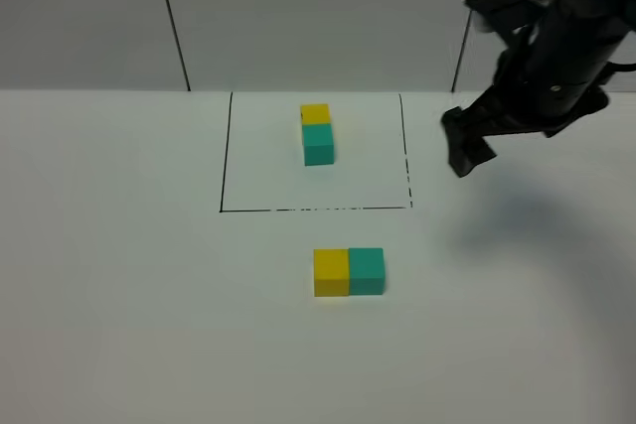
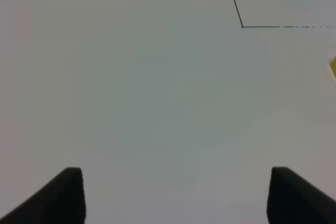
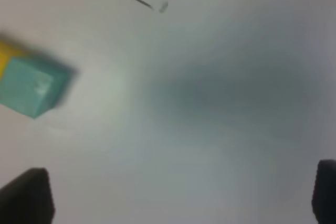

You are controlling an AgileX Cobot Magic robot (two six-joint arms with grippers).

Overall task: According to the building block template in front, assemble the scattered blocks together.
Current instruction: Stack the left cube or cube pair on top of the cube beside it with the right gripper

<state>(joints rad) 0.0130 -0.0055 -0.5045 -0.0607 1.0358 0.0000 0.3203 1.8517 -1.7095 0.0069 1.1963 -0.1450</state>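
**Q:** ok so where are the loose blocks (image 1: pixel 349 272) sat right now, and is anything being gripped?

**A:** Nothing is gripped, far as can be seen. The right jaws are spread wide with only bare surface (image 1: pixel 119 295) between them. They're hung in the air just off the right side of the outline (image 1: pixel 226 156), toward the rear right corner. The left jaws are parted too, with nothing between them. That arm isn't caught by the high camera at all, so it's probably parked well off to the left.

The blocks are set mid-surface, toward the front edge, in front of the outline. The yellow block (image 1: pixel 331 273) and the teal block (image 1: pixel 366 271) are seen touching, side by side.

**Q:** so which arm would be favoured for the next move?

**A:** The right arm (image 1: pixel 556 57), it'd be guessed. From its jaws the pair is found toward the front edge and a bit left, with the teal end turned its way. Only a sliver of yellow is picked up at the rim of the left wrist view.

One thing to be noted: the pair's long axis is run parallel to the front edge. In the template (image 1: pixel 317 131) it's run rear to front, with yellow at the back. So a quarter turn may be called for, if orientation is counted at all.
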